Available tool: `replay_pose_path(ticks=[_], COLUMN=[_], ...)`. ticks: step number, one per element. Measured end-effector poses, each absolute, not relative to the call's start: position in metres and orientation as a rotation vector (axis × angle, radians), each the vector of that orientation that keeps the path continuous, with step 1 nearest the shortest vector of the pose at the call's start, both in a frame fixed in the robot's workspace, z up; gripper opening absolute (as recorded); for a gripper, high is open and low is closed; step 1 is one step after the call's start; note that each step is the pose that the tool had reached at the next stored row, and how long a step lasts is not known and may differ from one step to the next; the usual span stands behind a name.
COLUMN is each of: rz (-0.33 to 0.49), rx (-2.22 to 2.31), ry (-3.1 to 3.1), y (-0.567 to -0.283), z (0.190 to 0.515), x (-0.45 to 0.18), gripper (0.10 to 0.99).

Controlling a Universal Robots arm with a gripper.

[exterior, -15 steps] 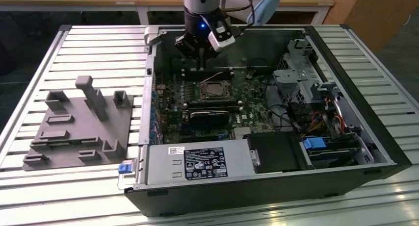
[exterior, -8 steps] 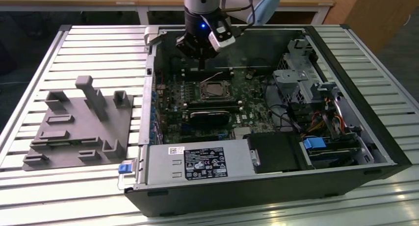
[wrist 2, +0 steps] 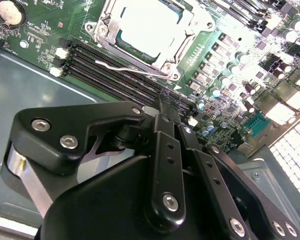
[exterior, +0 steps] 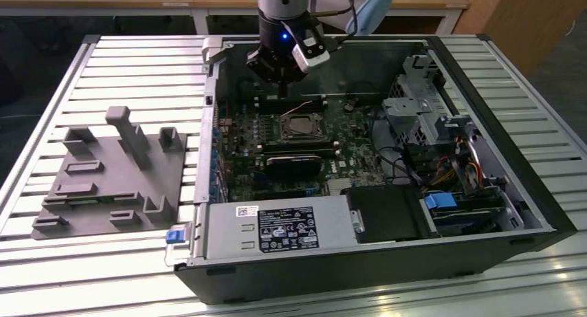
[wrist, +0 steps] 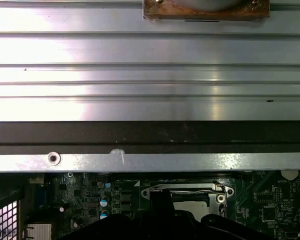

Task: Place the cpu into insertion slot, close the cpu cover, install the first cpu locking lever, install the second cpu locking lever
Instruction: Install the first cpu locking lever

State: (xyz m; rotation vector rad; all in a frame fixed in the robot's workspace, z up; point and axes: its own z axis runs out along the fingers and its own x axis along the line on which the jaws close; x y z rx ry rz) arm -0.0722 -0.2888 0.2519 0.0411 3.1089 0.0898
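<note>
Plainly, the gripper (exterior: 282, 90) hangs inside the open computer case (exterior: 367, 272), above the motherboard (exterior: 243, 152), with its fingers pinched together on nothing that I can see. The cpu (wrist 2: 147, 25) sits in its socket just beyond the fingertips. The cpu cover (wrist 2: 190, 37) lies around it, flat as far as I can tell. A thin wire locking lever (wrist 2: 130, 69) runs along the socket's near edge, and the dark memory slots (wrist 2: 100, 75) lie between it and the claw. The exterior view gives the wider surroundings. A black card or module stands past the socket from the claw, and a labelled power supply (exterior: 275, 227) is farther off. A drive cage (exterior: 413, 114) is to the exterior view's right of the claw. A grey moulded fixture (exterior: 110, 172) rests on the slatted table (exterior: 92, 276), well apart to that view's left (outside the case). The first wrist view adds the case's metal lip (wrist: 190, 162) behind the socket.
</note>
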Motion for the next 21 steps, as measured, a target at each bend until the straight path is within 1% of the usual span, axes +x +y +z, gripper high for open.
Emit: replay_pose_path(ticks=[4, 5, 7, 8, 13, 14, 15, 20, 21], rz=[0.09, 0.09, 0.09, 0.09, 0.09, 0.09, 0.09, 0.09, 0.09], rx=[0.041, 0.041, 0.041, 0.041, 0.041, 0.041, 0.041, 0.041, 0.041], ry=[3.109, 3.109, 3.109, 3.109, 3.109, 3.109, 3.109, 3.109, 3.109], y=[-0.2888, -0.2888, -0.2888, -0.2888, -0.2888, -0.2888, -0.2888, -0.2888, -0.2888], z=[0.2518, 0.2518, 0.2518, 0.2518, 0.2518, 0.2518, 0.2518, 0.2517, 0.2517], x=[-0.072, -0.072, -0.072, -0.0719, -0.0718, -0.0718, -0.0718, -0.0716, -0.0716], gripper=[0.114, 0.165, 0.165, 0.235, 0.235, 0.161, 0.106, 0.114, 0.169])
